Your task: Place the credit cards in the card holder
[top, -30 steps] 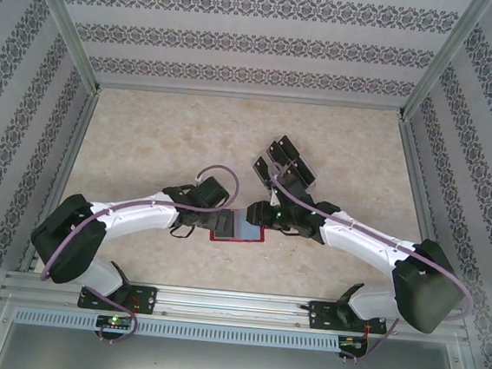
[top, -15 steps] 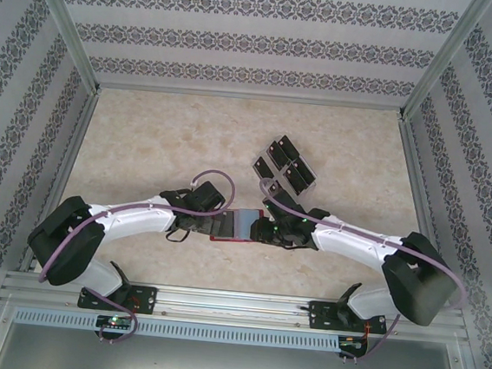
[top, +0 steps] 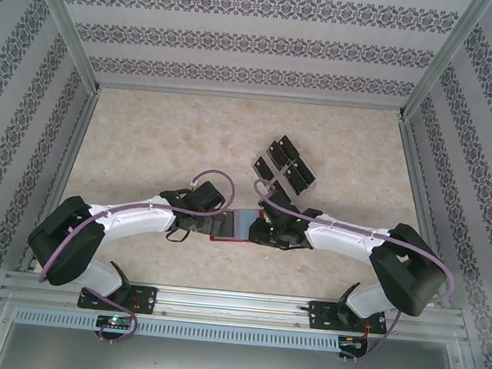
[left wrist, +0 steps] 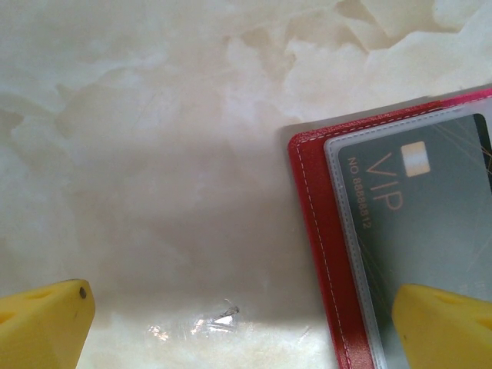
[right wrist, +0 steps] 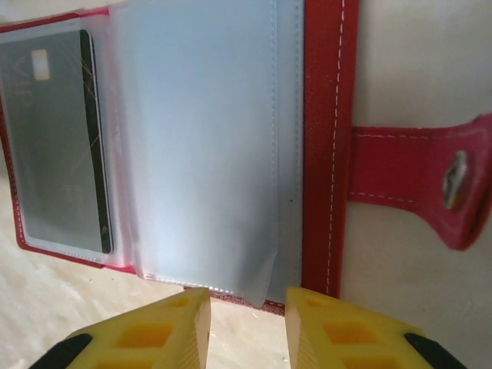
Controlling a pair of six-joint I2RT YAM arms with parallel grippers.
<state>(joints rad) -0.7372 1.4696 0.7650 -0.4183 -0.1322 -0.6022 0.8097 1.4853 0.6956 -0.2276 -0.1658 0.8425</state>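
Card holder lying open on the table, with one credit card in its end pocket. Left gripper spread wide and empty, one finger over that pocket. Right gripper narrowly parted just beside the holder's edge, with nothing visibly gripped.

The card holder looks like red leather, matt, with white stitching. Its sleeves are clear soft plastic, slightly shiny; its snap is metal. The table under it looks smooth like marble. The fingers near it are matt yellow plastic.
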